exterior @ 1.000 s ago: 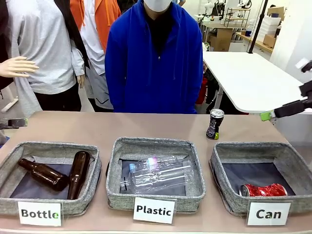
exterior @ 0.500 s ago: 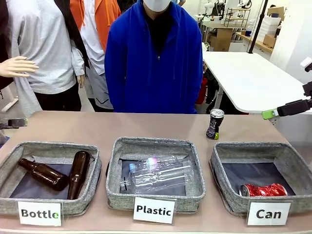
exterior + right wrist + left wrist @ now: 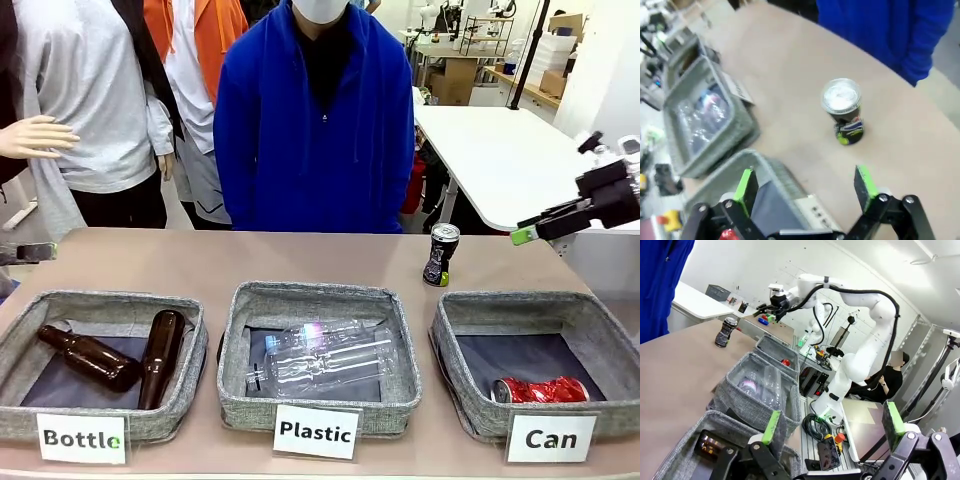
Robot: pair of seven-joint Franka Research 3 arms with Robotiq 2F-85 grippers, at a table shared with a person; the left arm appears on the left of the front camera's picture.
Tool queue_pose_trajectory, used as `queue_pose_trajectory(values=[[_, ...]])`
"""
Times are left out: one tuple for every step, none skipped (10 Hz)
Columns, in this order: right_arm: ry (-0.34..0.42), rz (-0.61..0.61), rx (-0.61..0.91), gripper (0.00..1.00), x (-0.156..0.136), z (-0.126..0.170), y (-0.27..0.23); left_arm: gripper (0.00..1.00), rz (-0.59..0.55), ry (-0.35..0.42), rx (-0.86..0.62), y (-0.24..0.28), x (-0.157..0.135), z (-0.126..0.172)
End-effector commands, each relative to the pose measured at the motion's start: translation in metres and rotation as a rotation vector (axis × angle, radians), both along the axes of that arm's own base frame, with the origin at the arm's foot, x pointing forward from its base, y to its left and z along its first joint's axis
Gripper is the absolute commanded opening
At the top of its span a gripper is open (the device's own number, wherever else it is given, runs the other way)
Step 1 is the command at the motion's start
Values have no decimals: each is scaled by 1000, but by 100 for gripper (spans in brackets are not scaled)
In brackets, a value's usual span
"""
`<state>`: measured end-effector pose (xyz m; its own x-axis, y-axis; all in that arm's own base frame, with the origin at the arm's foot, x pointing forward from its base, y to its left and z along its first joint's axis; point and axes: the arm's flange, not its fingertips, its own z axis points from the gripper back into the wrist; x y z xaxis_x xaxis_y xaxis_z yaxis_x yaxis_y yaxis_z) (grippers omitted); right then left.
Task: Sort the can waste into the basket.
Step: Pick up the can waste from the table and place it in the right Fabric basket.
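We note right arm (image 3: 860,292): white glossy links, rounded joints, black cable looped alongside. On right claw (image 3: 805,187) we see black fingers, green pads (image 3: 746,186), silver screws at knuckles. Our left claw (image 3: 832,425): same black, green. Person (image 3: 315,120): blue zip fleece, dark collar.

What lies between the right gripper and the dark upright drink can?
Nothing but bare brown tabletop, seen in the right wrist view, separates the open right gripper from the dark silver-topped can.
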<state>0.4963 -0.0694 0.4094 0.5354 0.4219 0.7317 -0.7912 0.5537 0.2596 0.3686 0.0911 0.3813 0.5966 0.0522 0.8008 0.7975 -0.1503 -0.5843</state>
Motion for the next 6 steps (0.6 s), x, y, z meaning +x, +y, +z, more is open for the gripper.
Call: queue_pose_trajectory(values=[[-58, 74, -20, 100, 38, -27, -7, 100, 7, 6, 5, -1, -4, 2], [-77, 90, -29, 100, 51, -47, -4, 100, 7, 6, 5, -1, -4, 2], [-91, 137, 16, 100, 62, -66, 1, 100, 7, 6, 5, -1, -4, 2], [-114, 146, 5, 100, 72, -87, 8, 100, 7, 6, 5, -1, -4, 2], [-111, 167, 7, 100, 78, -105, 13, 100, 7, 6, 5, -1, -4, 2], [-126, 182, 17, 100, 79, -116, 21, 100, 7, 6, 5, -1, -4, 2]])
